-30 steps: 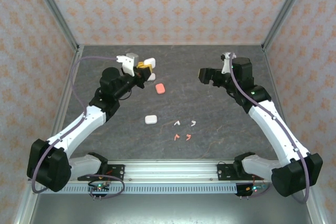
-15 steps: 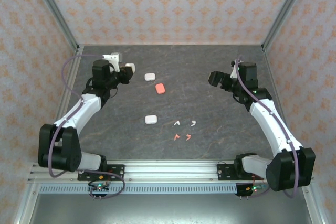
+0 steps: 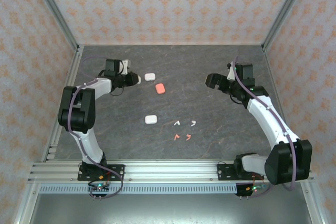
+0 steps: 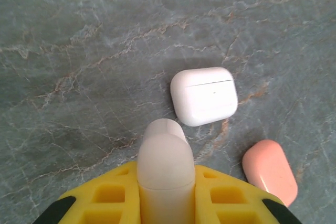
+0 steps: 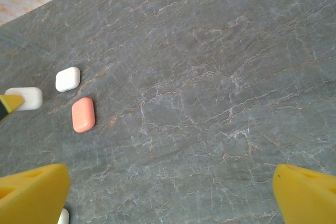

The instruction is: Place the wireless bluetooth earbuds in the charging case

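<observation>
Tabletop (image 3: 184,61), left arm (image 3: 77,106) folded, near white case (image 3: 150,76)

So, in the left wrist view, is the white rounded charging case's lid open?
No, the white rounded plastic charging case lies shut, its lid seam showing as a thin closed line.

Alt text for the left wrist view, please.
The left tool, holding a white case, points at another closed white case lying just beyond its tips on the grey marbled table; a coral-pink case lies to the lower right.
</observation>
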You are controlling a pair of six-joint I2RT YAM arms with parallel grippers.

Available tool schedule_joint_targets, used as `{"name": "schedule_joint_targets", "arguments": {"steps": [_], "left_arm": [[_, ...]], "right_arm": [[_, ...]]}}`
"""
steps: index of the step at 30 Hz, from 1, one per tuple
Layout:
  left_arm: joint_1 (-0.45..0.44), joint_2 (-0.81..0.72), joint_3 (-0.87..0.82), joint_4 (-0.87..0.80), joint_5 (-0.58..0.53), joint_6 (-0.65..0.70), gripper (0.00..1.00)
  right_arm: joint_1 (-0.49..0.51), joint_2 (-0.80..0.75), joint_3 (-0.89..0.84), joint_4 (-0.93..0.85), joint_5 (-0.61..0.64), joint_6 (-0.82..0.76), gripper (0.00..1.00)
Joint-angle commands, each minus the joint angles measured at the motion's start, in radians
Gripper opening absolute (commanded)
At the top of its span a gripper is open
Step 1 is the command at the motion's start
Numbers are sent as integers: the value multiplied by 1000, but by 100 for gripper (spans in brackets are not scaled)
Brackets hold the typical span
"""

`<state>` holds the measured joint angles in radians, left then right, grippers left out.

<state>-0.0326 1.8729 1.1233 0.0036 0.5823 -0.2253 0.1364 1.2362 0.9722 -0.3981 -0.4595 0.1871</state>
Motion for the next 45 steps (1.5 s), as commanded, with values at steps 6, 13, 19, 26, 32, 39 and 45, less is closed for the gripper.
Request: {"name": "schedule_joint_targets", "arguments": {"steps": [6, 13, 19, 26, 32, 39, 45], "left_arm": [[1, 108, 98, 2, 58, -39, 13], [0, 126, 108, 9, 31, -45, 27], [0, 99, 92, 7, -4, -37, 36], [1, 61, 86, 26, -29, -74, 42], [-2, -124, -14, 79, -172, -102, 48], [-23, -369, -152, 86, -255, -86, 53], [-39, -645, -312, 120, -327, -141, 55]], "right_arm": [[-3, 7, 3, -28, -29, 2, 99], [-3, 9, 6, -18, -60, 8, 99], [-3, 20, 23, -39, -44, 21, 99], [38, 22, 44, -96, 71, -2, 99], [156, 46, 70, -125, 181, -11, 99], [327, 182, 161, -143, 293, 3, 99], [456, 385, 300, -158, 335, 2, 99]]}}
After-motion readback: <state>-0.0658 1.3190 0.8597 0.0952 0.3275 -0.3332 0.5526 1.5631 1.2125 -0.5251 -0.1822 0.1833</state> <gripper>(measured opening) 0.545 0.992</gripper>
